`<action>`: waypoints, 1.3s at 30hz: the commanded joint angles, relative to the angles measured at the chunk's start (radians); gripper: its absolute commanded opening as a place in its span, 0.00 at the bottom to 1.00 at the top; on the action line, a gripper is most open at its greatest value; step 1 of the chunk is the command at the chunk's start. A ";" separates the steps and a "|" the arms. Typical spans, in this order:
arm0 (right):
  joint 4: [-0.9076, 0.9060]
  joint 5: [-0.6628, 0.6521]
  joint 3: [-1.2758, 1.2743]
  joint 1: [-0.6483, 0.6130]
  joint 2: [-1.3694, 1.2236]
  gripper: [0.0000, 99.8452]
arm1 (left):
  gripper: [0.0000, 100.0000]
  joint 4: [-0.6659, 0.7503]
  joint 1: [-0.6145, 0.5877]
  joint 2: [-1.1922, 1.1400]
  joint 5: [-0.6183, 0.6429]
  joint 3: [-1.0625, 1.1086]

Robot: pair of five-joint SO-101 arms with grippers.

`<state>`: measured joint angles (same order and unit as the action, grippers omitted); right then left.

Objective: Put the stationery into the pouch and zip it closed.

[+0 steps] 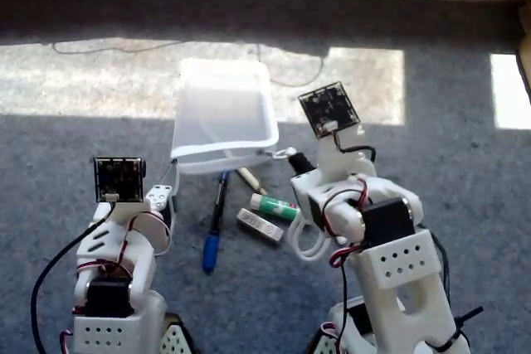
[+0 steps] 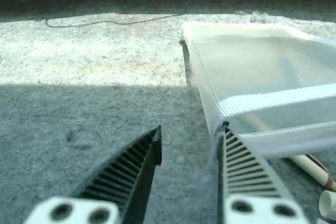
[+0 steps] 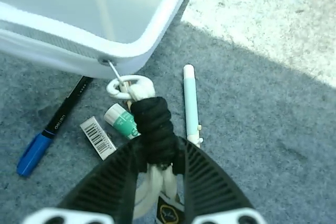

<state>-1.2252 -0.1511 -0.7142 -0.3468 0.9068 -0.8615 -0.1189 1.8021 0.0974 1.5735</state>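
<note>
The translucent mesh pouch [image 1: 224, 113] lay flat on the grey carpet [image 1: 75, 147], its long axis running away from the arms and its banded front edge facing them. To the pouch's left, and beyond its far end, the carpet was open, crossed behind the pouch only by a thin cable [image 2: 105, 22].

The left gripper [image 2: 191, 129] sat at the pouch's front left corner with its jaws spread apart. One finger [image 2: 241, 166] touched the mesh edge and the other stood over bare carpet.

The right gripper [image 3: 157, 148] was at the pouch's front right corner, clamped on a black knotted cord [image 3: 154, 127]. A white ring [image 3: 125, 85] tied the cord to the pouch's zip pull.

Five stationery items lay outside the pouch, just in front of its front edge:
- A blue-capped pen [image 1: 214, 221] pointed away from the edge, cap end farthest from the pouch.
- A white pen [image 3: 190, 103] lay off the front right corner, one end towards the pouch.
- A glue stick [image 3: 122, 121] lay on its side between the two pens.
- A barcoded white block [image 3: 98, 137] lay beside the glue stick, on its far side from the pouch.
- A cream-and-brown stick lay by the front edge, between the blue-capped pen and the glue stick.

Whether anything was inside the pouch could not be told through the mesh.
</note>
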 commanded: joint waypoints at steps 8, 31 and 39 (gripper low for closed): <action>-0.012 -0.014 0.012 -0.013 0.041 0.01 | 0.18 0.153 0.082 0.012 0.009 0.071; -0.012 -0.014 0.015 -0.008 0.041 0.01 | 0.01 0.233 0.168 0.010 0.002 0.099; -0.012 -0.005 0.019 -0.005 0.041 0.05 | 0.01 -0.120 0.168 0.005 0.002 -0.154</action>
<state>-1.2344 -0.1511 -0.7142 -0.3498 0.9068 -0.8784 0.0299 1.8021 0.0959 1.5413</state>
